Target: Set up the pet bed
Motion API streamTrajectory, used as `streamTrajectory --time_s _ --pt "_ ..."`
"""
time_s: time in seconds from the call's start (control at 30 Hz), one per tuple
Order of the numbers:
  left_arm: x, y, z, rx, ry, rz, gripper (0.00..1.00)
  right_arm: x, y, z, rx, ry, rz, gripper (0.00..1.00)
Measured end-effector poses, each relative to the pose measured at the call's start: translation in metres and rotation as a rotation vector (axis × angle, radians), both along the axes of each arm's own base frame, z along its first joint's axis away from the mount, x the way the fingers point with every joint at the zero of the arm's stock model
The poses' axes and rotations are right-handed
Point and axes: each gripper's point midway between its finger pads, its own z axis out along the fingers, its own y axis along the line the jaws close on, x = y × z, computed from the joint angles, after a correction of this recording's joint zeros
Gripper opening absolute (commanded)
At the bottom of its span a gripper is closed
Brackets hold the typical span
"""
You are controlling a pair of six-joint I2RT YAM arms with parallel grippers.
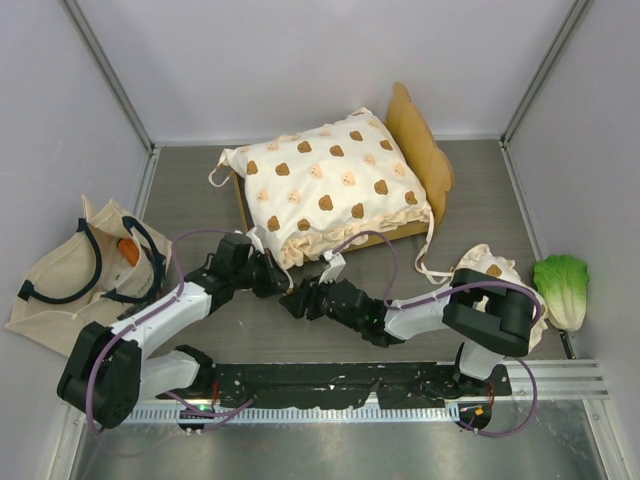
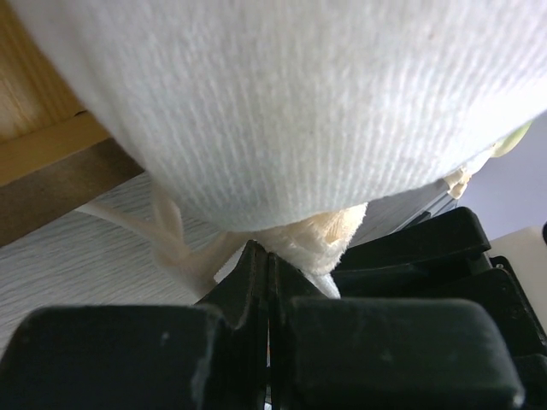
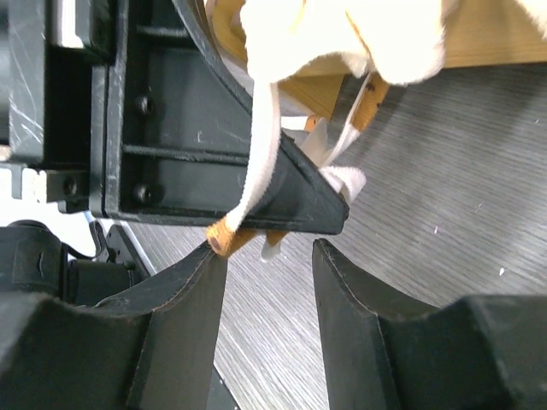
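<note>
The pet bed (image 1: pixel 421 140) stands at the back middle, a light-wood frame with the bear-print cushion (image 1: pixel 330 180) lying on it. My left gripper (image 1: pixel 272 278) is at the bed's front left corner, shut on a cream tie (image 2: pixel 316 243) under the cushion (image 2: pixel 299 102). My right gripper (image 1: pixel 297 302) faces it from the right and is open (image 3: pixel 267 248). A white tie (image 3: pixel 261 145) drapes over the left gripper's black fingers (image 3: pixel 291 205). Its tan end (image 3: pixel 224 235) touches my right gripper's left fingertip; nothing sits between the right fingers.
A beige tote bag (image 1: pixel 80 270) with black handles lies at the left, something orange (image 1: pixel 128 250) inside. A small bear-print pillow (image 1: pixel 490 265) sits by the right arm and a green lettuce toy (image 1: pixel 562 288) at the far right. Walls close in three sides.
</note>
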Motion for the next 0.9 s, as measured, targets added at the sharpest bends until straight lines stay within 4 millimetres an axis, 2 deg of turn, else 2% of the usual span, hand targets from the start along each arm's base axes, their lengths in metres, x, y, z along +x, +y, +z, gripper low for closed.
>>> streamTrajectory --time_s 0.13,0.33,0.47,0.57,0.73,0.83,0.9 --pt "0.001 0.001 0.0 0.003 -0.001 0.006 0.0 0.008 0.002 0.006 0.036 -0.026 -0.035 0.48" --pt "0.002 0.006 0.001 0.01 -0.001 0.023 0.0 0.014 0.004 -0.003 0.041 -0.037 -0.059 0.39" --pt "0.003 0.007 0.001 0.011 -0.001 0.027 0.0 0.015 0.006 -0.003 0.05 -0.042 -0.061 0.18" --pt "0.002 0.007 0.001 0.009 0.0 0.026 0.0 0.015 0.008 0.0 0.065 -0.05 -0.059 0.08" --pt "0.003 0.006 0.002 0.006 -0.005 0.026 0.0 0.015 0.008 0.001 0.062 -0.062 -0.055 0.01" --pt "0.003 0.007 0.001 0.007 -0.003 0.027 0.0 0.014 0.008 -0.001 0.048 -0.065 -0.05 0.01" --pt "0.002 0.007 0.0 0.01 0.0 0.029 0.04 0.014 0.009 -0.002 0.037 -0.064 -0.043 0.01"
